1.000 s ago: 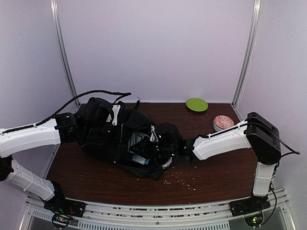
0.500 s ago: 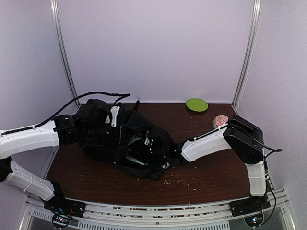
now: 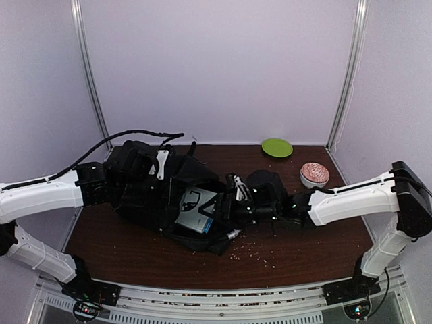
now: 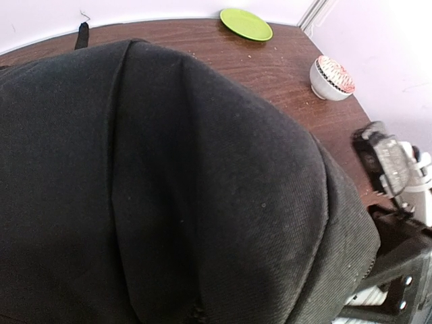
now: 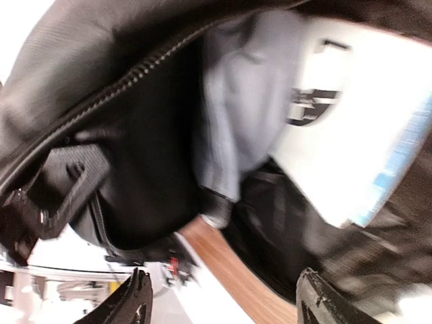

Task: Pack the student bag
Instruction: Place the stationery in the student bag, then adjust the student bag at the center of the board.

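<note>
Overhead view: student bag point(image 3: 145, 196), black soft fabric, lying on its side on the left-centre of the brown table point(image 3: 310, 250), its mouth gaping toward the right. Inside the mouth, a white box point(image 3: 196, 208) with a blue edge. Left gripper point(image 3: 101, 183) pushed against the bag's left end, fingers buried in the cloth and closed; whether they pinch fabric cannot be told. Right gripper point(image 3: 234, 201) at the mouth of the bag, just beside the box. Green plate point(image 3: 277, 146) at the back edge of the table, well apart from the bag. Patterned bowl point(image 3: 314, 173) near the right edge. Scattered crumbs point(image 3: 256, 253) in front of the bag. Black cable point(image 3: 128, 135) arching behind the left arm. Left wrist view: student bag point(image 4: 169, 189) fills nearly the whole frame as a dome of black cloth; own fingers hidden. Green plate point(image 4: 246, 23) and bowl point(image 4: 332, 77) on the table point(image 4: 283, 61) beyond. Right wrist view, blurred: both fingers point(image 5: 135, 302) spread wide at the bottom edge, nothing between them; right gripper point(image 5: 223, 287) facing into the student bag point(image 5: 101, 61), zip line running along its opening; white box point(image 5: 351, 128) to the right within; a strip of table point(image 5: 223, 256) below.
</note>
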